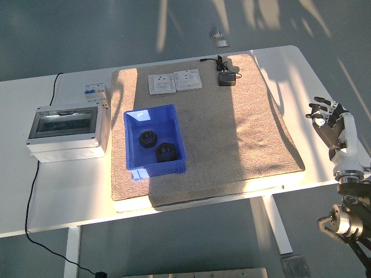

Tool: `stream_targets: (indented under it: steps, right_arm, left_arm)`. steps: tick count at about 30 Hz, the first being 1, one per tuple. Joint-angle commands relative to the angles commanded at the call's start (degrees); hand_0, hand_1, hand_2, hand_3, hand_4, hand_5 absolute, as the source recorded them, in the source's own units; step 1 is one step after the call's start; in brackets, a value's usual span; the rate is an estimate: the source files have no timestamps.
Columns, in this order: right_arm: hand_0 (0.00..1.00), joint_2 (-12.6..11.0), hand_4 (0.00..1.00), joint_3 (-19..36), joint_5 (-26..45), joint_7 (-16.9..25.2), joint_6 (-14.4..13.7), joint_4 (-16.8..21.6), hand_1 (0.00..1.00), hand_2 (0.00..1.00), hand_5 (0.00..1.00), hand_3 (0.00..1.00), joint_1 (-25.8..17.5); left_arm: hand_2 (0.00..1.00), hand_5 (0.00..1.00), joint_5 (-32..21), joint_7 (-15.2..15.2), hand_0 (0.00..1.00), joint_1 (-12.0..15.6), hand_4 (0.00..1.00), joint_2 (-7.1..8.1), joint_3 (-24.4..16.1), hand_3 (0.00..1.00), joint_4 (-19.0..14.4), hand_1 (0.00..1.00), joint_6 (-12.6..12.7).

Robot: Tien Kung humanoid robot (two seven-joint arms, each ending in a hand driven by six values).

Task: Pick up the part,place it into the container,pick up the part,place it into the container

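A blue container [134, 120] sits on the left part of the beige mat [232, 139]. Two black ring-shaped parts lie inside it, one [148, 138] nearer the middle and one [166, 153] toward its front. My right hand [326, 113] hangs at the table's right edge, far from the container, its fingers half curled and holding nothing. My left arm is out of view.
A grey electrical box [66, 132] with a clear lid stands at the left, a small breaker [95, 92] behind it. Two white socket plates [174, 82] and a black power adapter [226, 77] lie at the mat's far side. A black cable [32, 197] runs off the front edge at the left.
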Motion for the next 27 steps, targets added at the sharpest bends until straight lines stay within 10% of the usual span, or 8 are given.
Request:
stream_targets:
  steps: [2, 3, 8, 17, 27]
  right_arm:
    - [0.672, 0.2, 0.617, 0.0, 1.4, 0.4, -0.1, -0.2, 0.32, 0.439, 0.307, 0.534, 0.1]
    - [0.672, 0.3, 0.791, 0.1, 2.3, 0.7, -0.1, -0.2, 0.349, 0.453, 0.142, 0.51, 0.2]
    - [0.672, 0.5, 0.791, 3.3, 2.8, 0.5, 0.8, 0.0, 0.349, 0.453, 0.142, 0.51, -0.3]
    - [0.666, -6.6, 0.794, 10.8, 2.3, 0.5, 2.2, -0.2, 0.355, 0.471, 0.163, 0.511, -7.0]
    - [0.671, 0.2, 0.795, 15.3, 1.3, 3.8, 4.4, -3.0, 0.378, 0.545, 0.284, 0.553, -10.0]
  left_arm:
    - [0.638, 0.831, 0.0, 0.0, 0.677, 0.0, 0.768, 0.02, 0.0, 0.758, 0.0, 0.662, 0.0]
    - [0.639, 0.828, 0.0, 0.0, 0.677, -0.1, 0.766, 0.04, 0.0, 0.757, 0.0, 0.662, 0.0]
    - [0.639, 0.828, 0.2, 0.0, 0.677, -0.3, 0.766, 0.14, 0.0, 0.757, 0.0, 0.662, 0.0]
    - [0.64, 0.824, -0.8, 0.0, 0.677, -0.1, 0.764, 0.22, 0.5, 0.757, 0.0, 0.662, 0.0]
    - [0.65, 0.823, -0.5, 0.5, 0.677, 0.4, 0.762, -0.41, 0.5, 0.757, 0.0, 0.662, -0.3]
